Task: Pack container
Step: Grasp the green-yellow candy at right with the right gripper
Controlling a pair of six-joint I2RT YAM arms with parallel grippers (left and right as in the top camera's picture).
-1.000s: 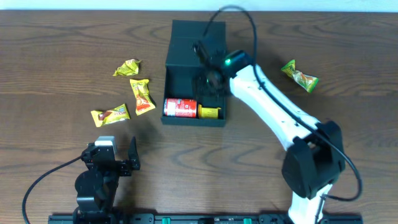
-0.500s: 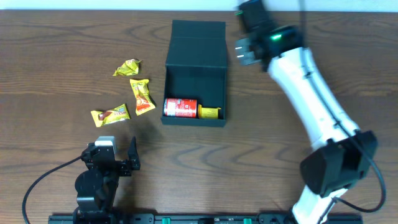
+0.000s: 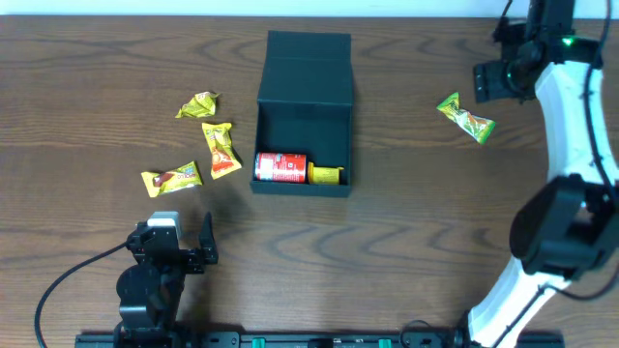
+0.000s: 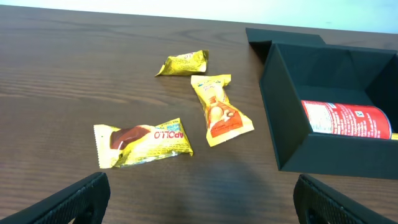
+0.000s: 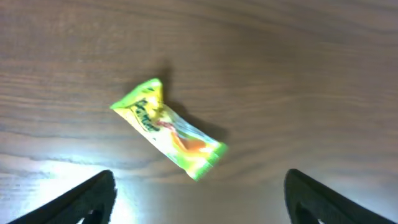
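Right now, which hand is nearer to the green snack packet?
Right. The right hand hovers close by the green snack packet; the left hand sits far across the table, on the other side of the container.

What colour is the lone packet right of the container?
The packet is green-yellow with orange, clearest in the right wrist view.

"APOLLO" on the yellow-brown packet [image 4: 143, 143]; the red can [image 4: 348, 119] print is illegible.

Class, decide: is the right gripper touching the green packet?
Apart. The right wrist view shows bare table between the right gripper and the green packet.
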